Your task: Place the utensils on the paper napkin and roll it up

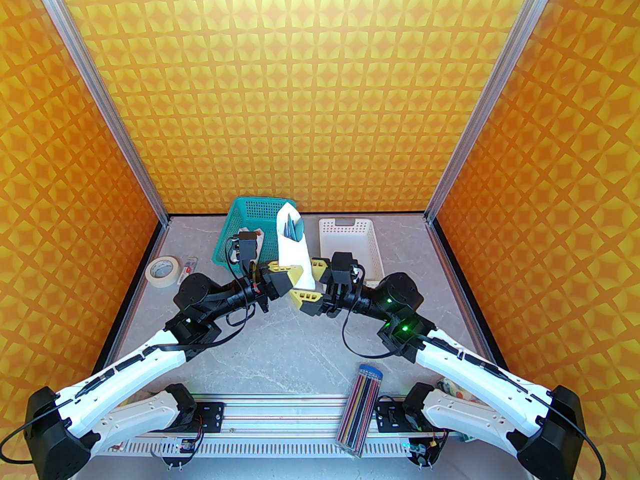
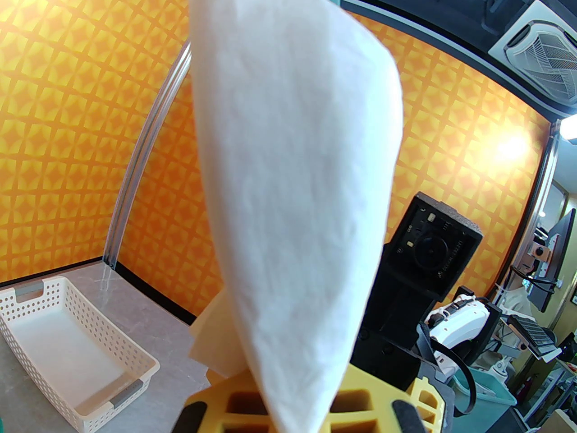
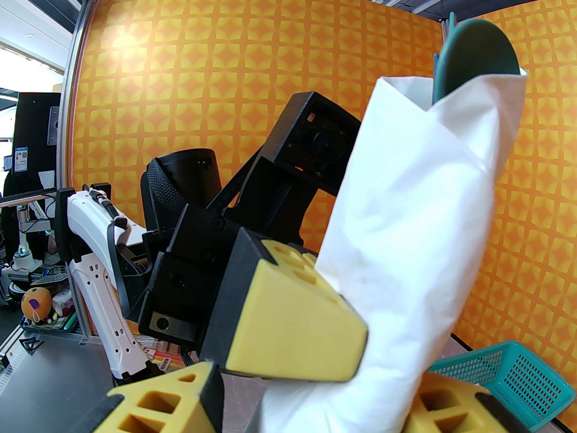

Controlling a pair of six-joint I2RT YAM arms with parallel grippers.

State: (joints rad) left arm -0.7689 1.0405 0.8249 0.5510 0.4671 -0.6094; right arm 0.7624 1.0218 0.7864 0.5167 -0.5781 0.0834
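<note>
**Orange booth, napkin roll held up mid-desk**

Orange-and-yellow patterned walls (image 1: 300, 93) on three sides, grey marbled desk (image 1: 280, 348) underneath. The paper napkin (image 1: 292, 250) is already rolled into a white tube around the utensils (image 1: 294, 228), and their teal tips poke out of the open top end. From the right wrist view the round spoon bowl (image 3: 478, 57) is the clearest bit. The roll stands more or less upright, leaning a little, around the middle of the desk. In the top view it sits between the teal basket (image 1: 250, 213) on the left and the white basket (image 1: 350, 248) on the right, overlapping the teal one's right edge.

Left end effector (image 1: 296, 275) is pressed together on the lower end of the roll, pinching the paper between its yellow fingers. Right end effector (image 1: 311, 280) sits on the other side with its fingers spread, one on each side of the roll's bottom. The left one is actually touching the paper.

Other stuff: a roll of masking tape (image 1: 162, 269) lies by the left wall. A clear case of coloured pencils (image 1: 360, 408) is at the near edge, close to the right arm's base.
</note>
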